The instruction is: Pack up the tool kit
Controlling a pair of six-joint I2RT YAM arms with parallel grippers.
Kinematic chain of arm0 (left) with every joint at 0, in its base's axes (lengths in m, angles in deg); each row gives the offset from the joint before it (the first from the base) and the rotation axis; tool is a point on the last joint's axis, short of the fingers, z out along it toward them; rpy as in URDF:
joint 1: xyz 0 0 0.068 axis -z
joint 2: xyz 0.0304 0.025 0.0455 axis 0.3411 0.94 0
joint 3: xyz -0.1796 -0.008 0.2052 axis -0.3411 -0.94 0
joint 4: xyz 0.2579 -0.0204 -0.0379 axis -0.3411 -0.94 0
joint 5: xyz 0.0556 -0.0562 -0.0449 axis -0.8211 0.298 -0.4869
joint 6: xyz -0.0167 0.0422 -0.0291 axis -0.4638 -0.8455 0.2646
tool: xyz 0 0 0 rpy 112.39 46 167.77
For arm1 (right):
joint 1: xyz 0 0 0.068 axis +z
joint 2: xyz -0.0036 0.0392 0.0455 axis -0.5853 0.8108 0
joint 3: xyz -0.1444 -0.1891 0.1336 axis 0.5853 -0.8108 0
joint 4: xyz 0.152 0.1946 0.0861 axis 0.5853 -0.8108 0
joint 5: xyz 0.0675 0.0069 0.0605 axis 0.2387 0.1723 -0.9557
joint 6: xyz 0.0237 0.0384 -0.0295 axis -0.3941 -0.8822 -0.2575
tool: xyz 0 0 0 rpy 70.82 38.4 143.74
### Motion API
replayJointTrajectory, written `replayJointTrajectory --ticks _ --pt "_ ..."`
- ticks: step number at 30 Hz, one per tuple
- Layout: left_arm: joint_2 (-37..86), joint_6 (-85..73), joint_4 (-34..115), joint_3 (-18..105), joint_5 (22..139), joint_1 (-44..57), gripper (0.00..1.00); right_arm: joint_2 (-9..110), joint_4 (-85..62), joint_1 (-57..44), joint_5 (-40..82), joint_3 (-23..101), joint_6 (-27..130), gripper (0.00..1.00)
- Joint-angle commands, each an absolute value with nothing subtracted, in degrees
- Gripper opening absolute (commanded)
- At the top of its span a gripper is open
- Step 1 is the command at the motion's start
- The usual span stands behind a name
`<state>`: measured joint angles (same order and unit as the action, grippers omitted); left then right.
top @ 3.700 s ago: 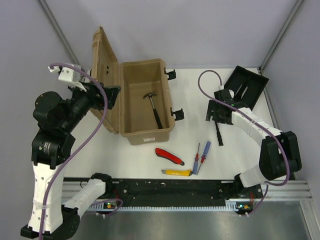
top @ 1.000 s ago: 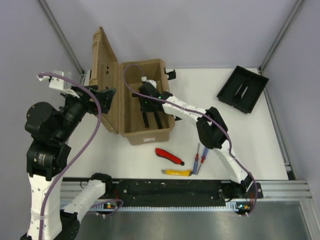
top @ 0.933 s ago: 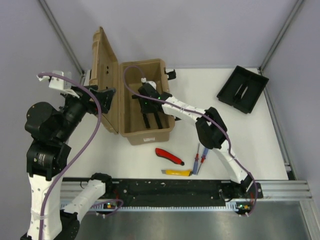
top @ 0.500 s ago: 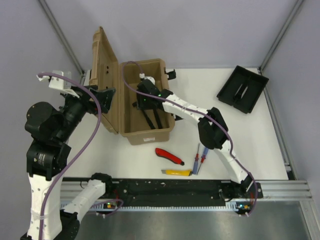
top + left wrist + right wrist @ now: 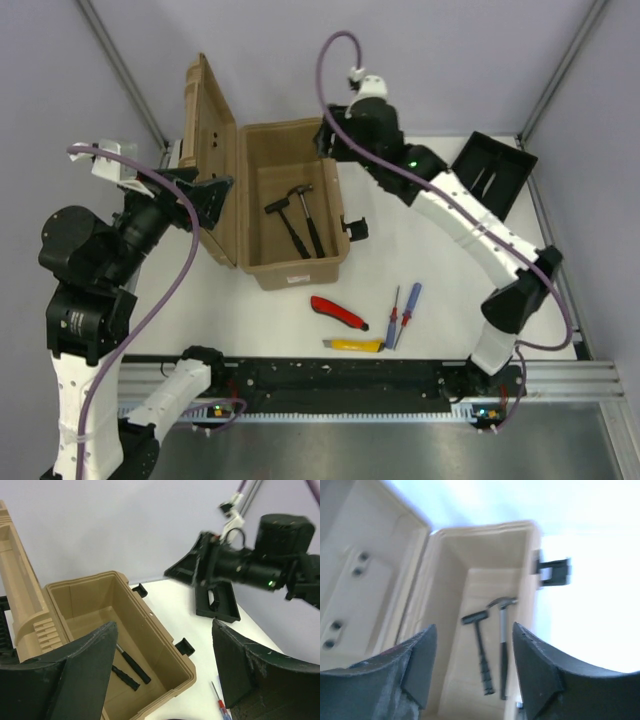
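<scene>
The right arm reaches high over the far right corner of the toolbox (image 5: 295,270). The right fingers (image 5: 330,142) are apart and empty, pointing mostly sideways, and two hammers (image 5: 313,226) lie in the box below them. The left arm is bent; the left fingers (image 5: 210,196) are wide apart, empty, just beside the raised lid (image 5: 200,120)

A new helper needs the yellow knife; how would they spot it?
Start at the open tan toolbox. On the white table in front of it, by the near edge, lies the yellow utility knife. The red knife sits farther in.
</scene>
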<state>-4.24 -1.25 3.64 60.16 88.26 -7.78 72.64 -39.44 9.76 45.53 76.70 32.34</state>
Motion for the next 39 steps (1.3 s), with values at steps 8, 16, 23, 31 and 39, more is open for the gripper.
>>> replayJointTrajectory --ticks 8,16,23,31,39 --pt "-3.54 0.45 6.28 60.71 89.42 -7.55 0.8 63.64 -43.97 -12.6 58.26 61.41 36.43 0.99" --pt "-3.01 0.27 6.02 60.8 88.63 -7.55 0.8 73.47 -45.11 -23.16 56.94 62.89 33.19 0.95" --pt "-3.1 0.54 6.02 60.45 87.31 -7.55 0.8 78.93 -45.38 -32.12 53.43 62.98 29.14 0.79" --pt "-2.57 -1.31 6.02 60.09 83.97 -7.55 0.8 85.34 -45.47 -38.63 50.87 64.13 28.61 0.73" --pt "-1.52 -2.27 6.11 61.06 82.82 -7.55 0.8 93.6 -45.38 -41.53 47.45 69.48 28.6 0.64"
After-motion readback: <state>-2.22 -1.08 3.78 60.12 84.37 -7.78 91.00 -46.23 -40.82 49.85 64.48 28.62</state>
